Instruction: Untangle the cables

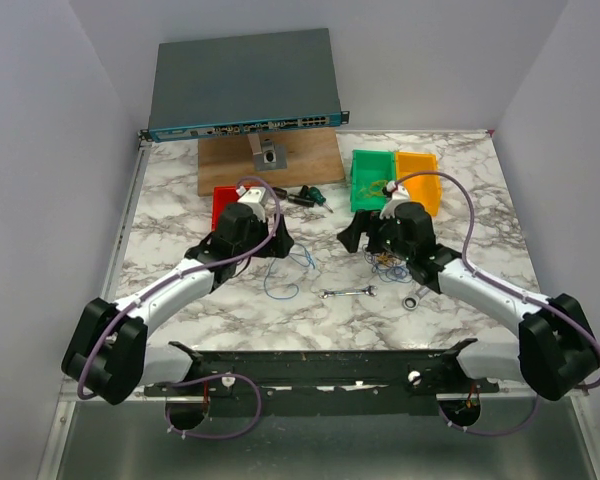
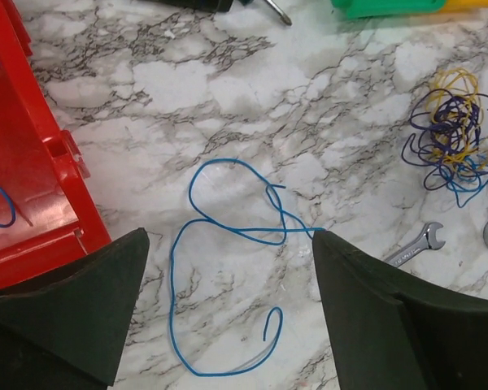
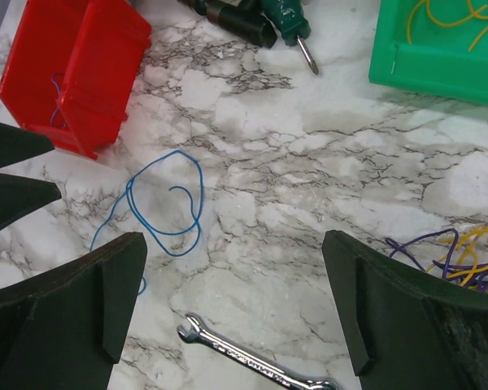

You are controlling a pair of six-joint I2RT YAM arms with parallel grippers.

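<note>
Blue single cable point(image 2: 242, 232) lies loose on the marble table point(image 1: 180, 300), well apart from the tangled bundle point(image 2: 451, 134) of yellow, dark purple and blue loops, which sits to the right near the small wrench point(image 2: 415, 244). Left gripper point(image 2: 229, 268) hovers right over the blue strand, jaws wide apart, nothing held. Right gripper point(image 3: 232, 260) is also spread open and empty, over bare marble between the blue strand and the bundle, whose edge shows at the right of the right wrist view. Red bin point(image 2: 32, 162) is just left of the loose strand and has a bit of blue wire in it; green bin point(image 3: 439, 49) holds yellow wire, with an orange bin point(image 1: 420, 175) next to it. Screwdriver point(image 3: 289, 20) lies near the bins and a second tool point(image 1: 412, 300) lies right of the wrench, neither involved. Step judged: one strand is separated and the bundle is not yet done, so roughly early to mid task. Likely next: the left arm drops and pinches the blue strand, probably where the wire crosses itself so both fingers catch it off the flat surface, then carries it to the red bin. Otherwise the right arm goes for an outer loop of the bundle. Thin wire on hard marble is easy to miss; the fingers need to reach the tabletop.
</note>
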